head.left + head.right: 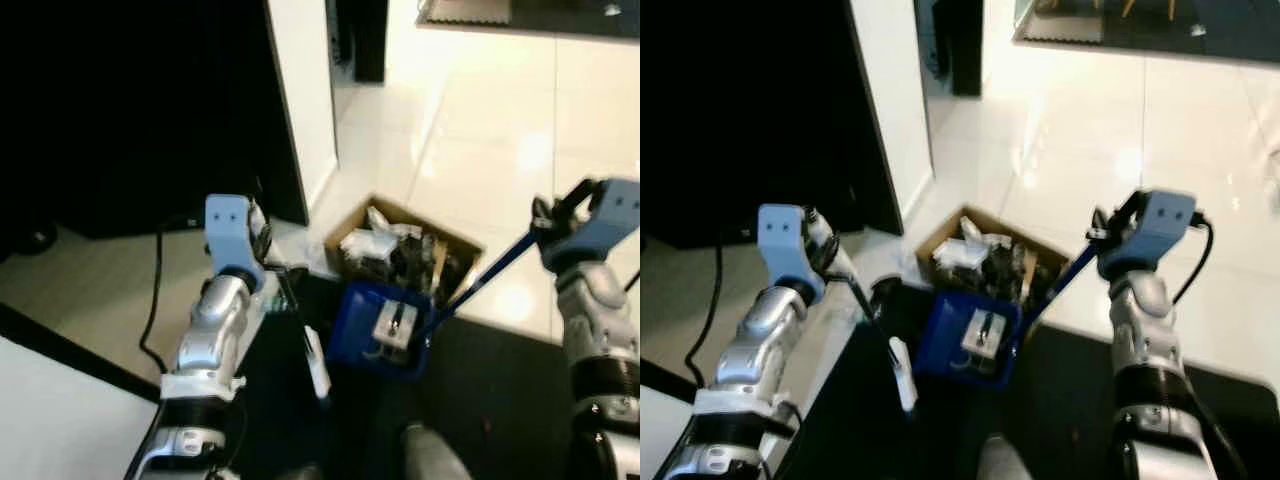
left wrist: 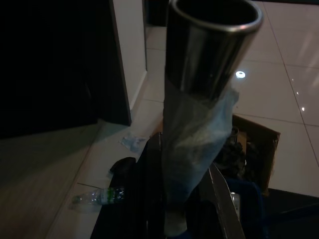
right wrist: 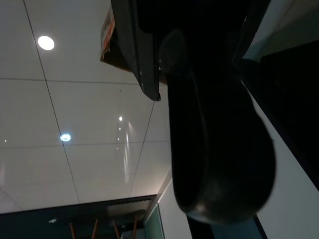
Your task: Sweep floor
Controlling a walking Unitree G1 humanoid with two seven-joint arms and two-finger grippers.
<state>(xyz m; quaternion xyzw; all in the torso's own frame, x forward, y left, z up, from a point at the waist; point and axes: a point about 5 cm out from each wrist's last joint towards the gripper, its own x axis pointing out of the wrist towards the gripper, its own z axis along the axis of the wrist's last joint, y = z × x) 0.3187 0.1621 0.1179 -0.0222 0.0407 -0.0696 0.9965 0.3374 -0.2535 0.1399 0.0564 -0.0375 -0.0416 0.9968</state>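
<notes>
Left gripper: the left gripper (image 1: 818,235) is raised at the robot's left, its 2 black fingers closed around the top of a thin dark broom handle (image 1: 862,300); in the left wrist view that handle shows as a metal tube wrapped in pale tape (image 2: 199,124).
Broom: the handle slants down and inward to a small white part (image 1: 902,372) low over the dark mat (image 1: 1070,400); the bristles cannot be made out.
Right gripper: the right gripper (image 1: 1108,226) is held high at the robot's right, clamped on the upper end of a long blue pole (image 1: 1050,290).
Dustpan: the pole runs down to a blue plastic dustpan (image 1: 970,340) sitting at the mat's far edge, with a pale piece of rubbish (image 1: 981,333) inside it.
Box: an open brown cardboard box (image 1: 400,250) full of mixed scrap stands on the glossy white tiled floor (image 1: 1120,130), touching or just behind the dustpan.
Loose litter: a clear plastic bottle (image 2: 99,195), a dark scrap (image 2: 122,164) and a crumpled clear wrapper (image 2: 132,143) lie on the tiles beside the mat, near the dark wall panel (image 2: 55,64).
Step in hand: probably gathering litter toward the pan with both tools held.
Doing it well: keep the pan's lip flat on the floor and steady, draw the broom in short low strokes from the bottle side toward the pan, and avoid knocking the box.
Risk: the bottle may roll away.
</notes>
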